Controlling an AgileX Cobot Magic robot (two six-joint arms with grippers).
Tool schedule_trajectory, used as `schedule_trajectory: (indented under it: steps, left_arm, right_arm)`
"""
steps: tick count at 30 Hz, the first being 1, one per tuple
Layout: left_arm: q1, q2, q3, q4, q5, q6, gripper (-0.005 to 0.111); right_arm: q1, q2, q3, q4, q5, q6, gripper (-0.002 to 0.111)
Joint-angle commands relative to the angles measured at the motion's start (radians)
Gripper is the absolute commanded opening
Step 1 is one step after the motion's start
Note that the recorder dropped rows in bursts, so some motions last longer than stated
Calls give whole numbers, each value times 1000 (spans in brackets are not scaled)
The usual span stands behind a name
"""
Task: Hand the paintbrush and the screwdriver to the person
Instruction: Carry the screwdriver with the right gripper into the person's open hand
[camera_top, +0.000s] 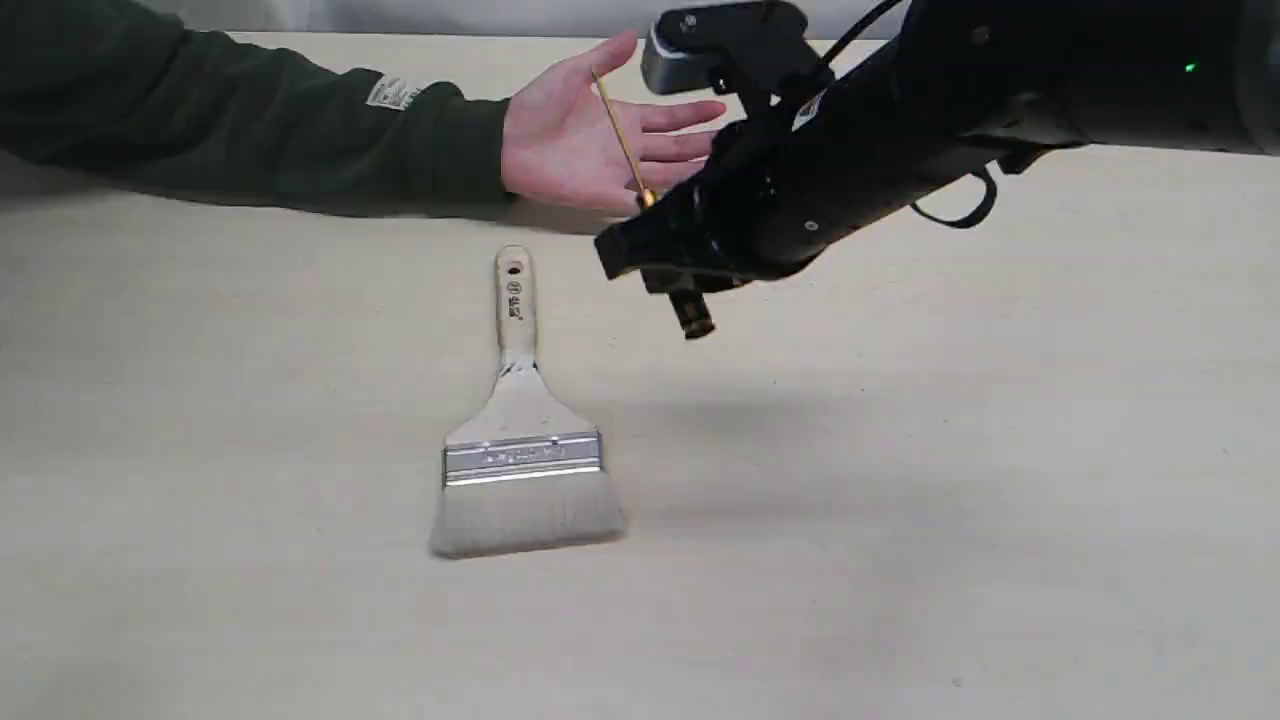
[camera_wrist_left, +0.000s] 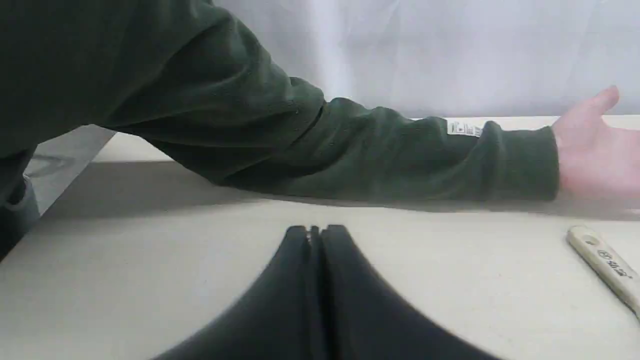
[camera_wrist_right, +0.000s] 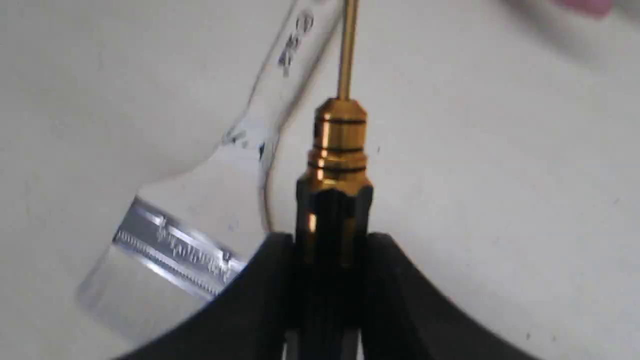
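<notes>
My right gripper (camera_top: 672, 262) is shut on the black handle of the screwdriver (camera_top: 625, 145), held above the table. Its thin gold shaft points up and back across the person's open palm (camera_top: 570, 140). In the right wrist view the screwdriver (camera_wrist_right: 336, 165) sits between the two black fingers (camera_wrist_right: 260, 290). The paintbrush (camera_top: 520, 430) lies flat on the table, bristles toward the front, handle toward the hand; its handle end (camera_wrist_left: 602, 260) shows in the left wrist view. My left gripper (camera_wrist_left: 315, 232) is shut on nothing, high over the table near the person's green sleeve (camera_wrist_left: 350, 145).
The person's arm (camera_top: 250, 120) stretches in from the left along the table's back edge. The right arm's black body (camera_top: 900, 130) crosses the upper right of the exterior view. A pale wall (camera_wrist_left: 425, 50) rises behind the table (camera_top: 900, 500).
</notes>
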Motion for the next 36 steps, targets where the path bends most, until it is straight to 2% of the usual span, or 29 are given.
schedule_trajectory:
  steps: [1, 5, 10, 17, 22, 27, 32, 34, 36]
  left_arm:
    - [-8, -2, 2, -2, -11, -2, 0]
    - [-8, -2, 2, -2, -11, -2, 0]
    - [-8, -2, 2, -2, -11, -2, 0]
    - [-8, -2, 2, -5, -9, -2, 0]
    - [-8, -2, 2, -5, -11, -2, 0]
    - [-8, -2, 2, -5, -11, -2, 0]
    - [-8, -2, 2, -5, -11, -2, 0]
    - [-8, -2, 2, -5, -11, -2, 0]
    - [-8, -2, 2, -5, -11, -2, 0]
  right_arm:
    - [-3, -22, -18, -28, -86, -13, 4]
    - [-3, 28, -119, -79, -53, 3, 4]
    - [-3, 141, -278, -193, -9, 112, 4]
    - [-3, 310, -503, -441, 81, 357, 4]
    - [-3, 418, -658, -577, 157, 431, 4]
    - [-3, 489, -748, -707, 193, 548, 4]
    - [-5, 535, -782, -731, 216, 557, 5]
    - [-11, 548, -783, -731, 218, 557, 9]
    - [-25, 560, -783, -724, 220, 557, 18]
